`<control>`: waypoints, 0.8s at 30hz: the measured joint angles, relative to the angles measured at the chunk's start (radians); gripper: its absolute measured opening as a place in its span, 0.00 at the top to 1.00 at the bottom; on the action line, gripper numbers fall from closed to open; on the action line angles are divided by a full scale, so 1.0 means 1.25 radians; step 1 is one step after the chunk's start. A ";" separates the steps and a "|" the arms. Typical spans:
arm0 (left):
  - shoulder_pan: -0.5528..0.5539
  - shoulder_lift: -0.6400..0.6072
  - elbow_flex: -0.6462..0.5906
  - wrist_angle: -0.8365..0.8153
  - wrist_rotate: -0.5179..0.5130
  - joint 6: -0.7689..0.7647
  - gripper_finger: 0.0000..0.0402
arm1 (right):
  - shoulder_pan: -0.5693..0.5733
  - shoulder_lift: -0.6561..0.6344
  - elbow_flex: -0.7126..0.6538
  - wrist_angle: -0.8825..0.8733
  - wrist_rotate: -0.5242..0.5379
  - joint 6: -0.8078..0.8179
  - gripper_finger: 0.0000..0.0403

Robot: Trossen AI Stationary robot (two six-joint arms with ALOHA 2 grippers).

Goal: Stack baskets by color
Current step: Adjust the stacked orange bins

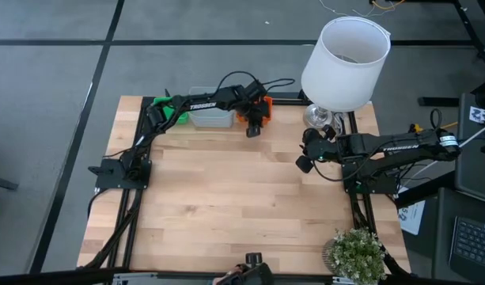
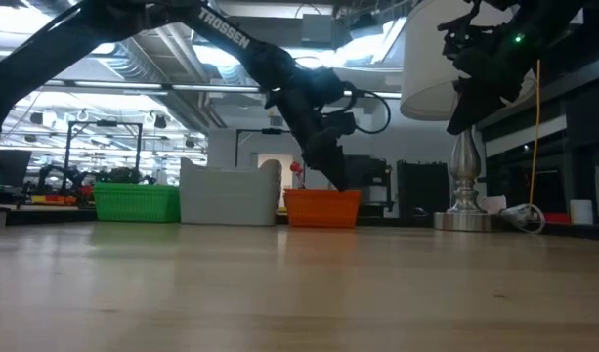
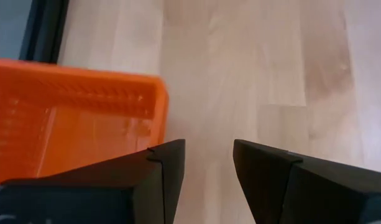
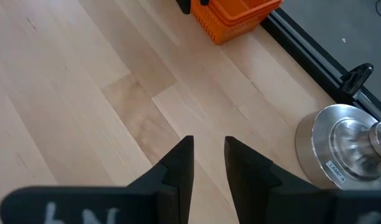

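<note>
Three kinds of basket stand in a row along the table's far edge, bottoms on the wood: green (image 1: 164, 107) (image 2: 138, 202), pale grey (image 1: 210, 117) (image 2: 229, 196) and orange (image 1: 263, 104) (image 2: 321, 207). My left gripper (image 1: 255, 128) (image 3: 209, 171) hangs open at the orange basket's (image 3: 78, 127) near right corner, slanting down, with only bare wood between its fingers. My right gripper (image 1: 305, 161) (image 4: 209, 158) waits open above the table's right side, holding nothing. How many baskets sit in each pile does not show.
A lamp with a big white shade (image 1: 345, 51) and a metal foot (image 1: 321, 117) (image 4: 345, 149) stands at the far right, close to my right arm. A small potted plant (image 1: 357, 253) sits at the near right corner. Black frame rails (image 1: 139, 198) border the wood.
</note>
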State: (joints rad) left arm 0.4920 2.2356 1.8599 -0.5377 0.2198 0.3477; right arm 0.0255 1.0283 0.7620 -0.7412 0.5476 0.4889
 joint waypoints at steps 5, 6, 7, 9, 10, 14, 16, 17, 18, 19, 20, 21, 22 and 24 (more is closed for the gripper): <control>0.011 0.000 0.000 0.010 -0.015 0.002 0.68 | 0.000 0.000 0.000 0.000 0.000 0.002 0.78; 0.013 0.000 0.000 0.009 -0.015 0.002 0.68 | 0.000 0.000 0.000 0.000 0.000 0.002 0.78; 0.016 0.000 0.000 0.009 -0.015 0.002 0.68 | 0.000 0.000 0.000 0.000 0.000 0.002 0.78; 0.020 0.000 0.000 0.009 -0.015 0.002 0.68 | 0.000 0.000 0.000 0.000 0.000 0.002 0.78; 0.022 0.000 0.000 0.009 -0.015 0.002 0.68 | 0.000 0.000 0.000 0.000 0.000 0.001 0.78; 0.028 0.000 0.000 0.010 -0.014 0.001 0.68 | 0.000 0.000 0.000 0.000 0.000 0.001 0.78; 0.029 0.000 0.000 0.017 -0.015 0.001 0.68 | 0.000 0.000 0.000 0.000 0.000 0.000 0.78; 0.028 0.000 0.000 0.025 -0.015 0.001 0.68 | 0.000 0.000 0.000 0.000 0.000 0.000 0.78; 0.028 0.000 0.000 0.033 -0.015 0.001 0.68 | 0.000 0.000 0.000 0.000 0.000 0.000 0.78; 0.028 0.000 0.000 0.042 -0.015 0.001 0.68 | 0.000 0.000 0.000 0.000 0.000 0.000 0.78; 0.029 0.000 0.000 0.051 -0.014 0.001 0.68 | 0.000 0.000 0.000 0.000 0.000 0.000 0.78; 0.029 0.000 0.000 0.060 -0.014 0.001 0.68 | 0.000 0.000 0.000 0.000 0.000 0.000 0.78; 0.028 0.000 0.000 0.067 -0.015 0.002 0.68 | 0.000 0.000 0.000 0.000 0.000 0.000 0.78; 0.024 0.000 0.000 0.075 -0.016 0.002 0.68 | 0.000 0.000 0.000 0.000 0.000 0.000 0.78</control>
State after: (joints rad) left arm 0.5224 2.2356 1.8599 -0.4442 0.2001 0.3500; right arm 0.0255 1.0279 0.7620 -0.7410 0.5480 0.4892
